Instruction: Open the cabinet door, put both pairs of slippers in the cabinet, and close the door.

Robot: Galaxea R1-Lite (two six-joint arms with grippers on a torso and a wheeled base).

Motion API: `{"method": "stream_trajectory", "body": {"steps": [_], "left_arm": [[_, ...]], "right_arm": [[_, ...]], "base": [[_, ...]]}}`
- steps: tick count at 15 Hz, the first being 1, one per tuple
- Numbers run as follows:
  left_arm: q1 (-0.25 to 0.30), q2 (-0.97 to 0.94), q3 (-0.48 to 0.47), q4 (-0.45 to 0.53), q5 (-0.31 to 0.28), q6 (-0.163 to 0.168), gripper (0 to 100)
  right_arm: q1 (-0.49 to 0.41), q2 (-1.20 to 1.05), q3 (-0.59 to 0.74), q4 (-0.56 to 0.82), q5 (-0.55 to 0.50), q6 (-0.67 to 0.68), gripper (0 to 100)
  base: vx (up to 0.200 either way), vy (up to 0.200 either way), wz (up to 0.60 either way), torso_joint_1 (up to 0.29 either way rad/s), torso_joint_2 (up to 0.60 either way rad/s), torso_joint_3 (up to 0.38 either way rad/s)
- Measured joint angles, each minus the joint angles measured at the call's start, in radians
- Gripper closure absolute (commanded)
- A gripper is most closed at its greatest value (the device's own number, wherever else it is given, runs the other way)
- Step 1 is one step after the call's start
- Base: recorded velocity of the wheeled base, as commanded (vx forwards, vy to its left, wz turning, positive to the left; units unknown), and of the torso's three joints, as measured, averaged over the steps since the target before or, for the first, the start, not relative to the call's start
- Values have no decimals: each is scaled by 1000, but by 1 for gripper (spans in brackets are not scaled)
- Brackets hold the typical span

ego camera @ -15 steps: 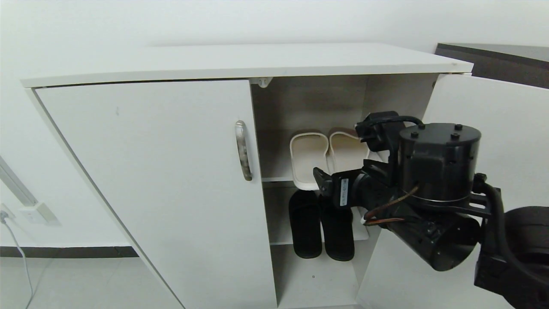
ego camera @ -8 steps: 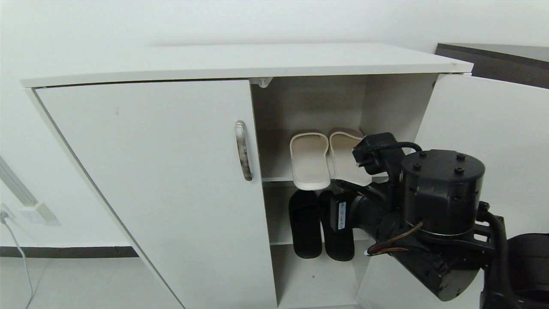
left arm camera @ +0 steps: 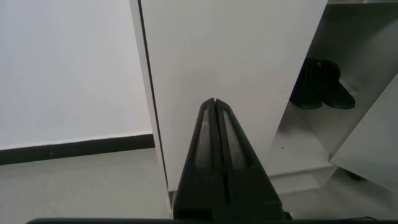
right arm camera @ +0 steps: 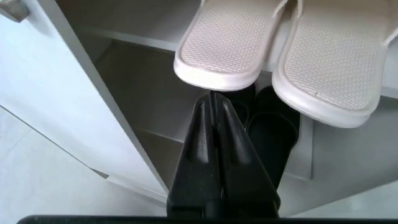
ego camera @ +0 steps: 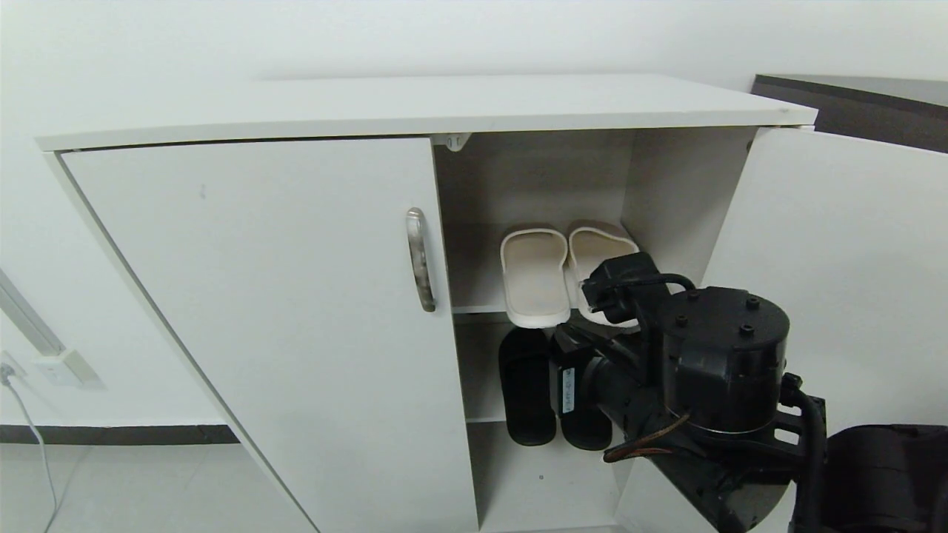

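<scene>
The cabinet (ego camera: 415, 111) is white, low and wide, with a flat top that overhangs its front. It has two doors. The left door (ego camera: 259, 311) lies flush and shut, and the right door (ego camera: 837, 259) stands swung wide toward me. Between them the right bay is open. In it I count two boards, an upper shelf (ego camera: 474, 305) and a lower shelf (ego camera: 480, 416), above the bottom board (ego camera: 541, 481).

Two pairs of slippers, four in all, are inside. The white slippers (ego camera: 533, 277) lie side by side on the upper shelf, toes to the back and heels jutting past its front edge. The black slippers (ego camera: 527, 385) lie side by side on the lower shelf straight beneath, their heels also past the edge. A strip of bare shelf shows between each pair and the left door's edge. On the other side the white pair sits close to the bay's wall.

My right arm (ego camera: 711, 370) sits in the lower right of the opening, close beside the right door. My right claw (right arm camera: 214, 112) is clenched on nothing, fingers pressed together. Its tip is just before the overhanging white heels and in front of the black pair. My left claw (left arm camera: 214, 109) is likewise clenched with nothing in it, out in front of the left door and well apart from the slippers.

One metal handle (ego camera: 419, 259) stands upright at the left door's free edge.
</scene>
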Motion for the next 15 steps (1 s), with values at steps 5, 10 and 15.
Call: {"method": "stream_trajectory", "body": {"steps": [5,10,15], "left_arm": [[0,0,0,0,0,0,100],[-1,0,0,0,0,0,100],[-1,0,0,0,0,0,100]], "right_arm": [[19,-1,0,-2,-6,0,100],[10,-2,3,-1,-6,4,100],[-32,10,15,-1,3,6,100]], "base": [[-200,0,0,0,0,0],[-200,0,0,0,2,1],[-200,0,0,4,2,2]]}}
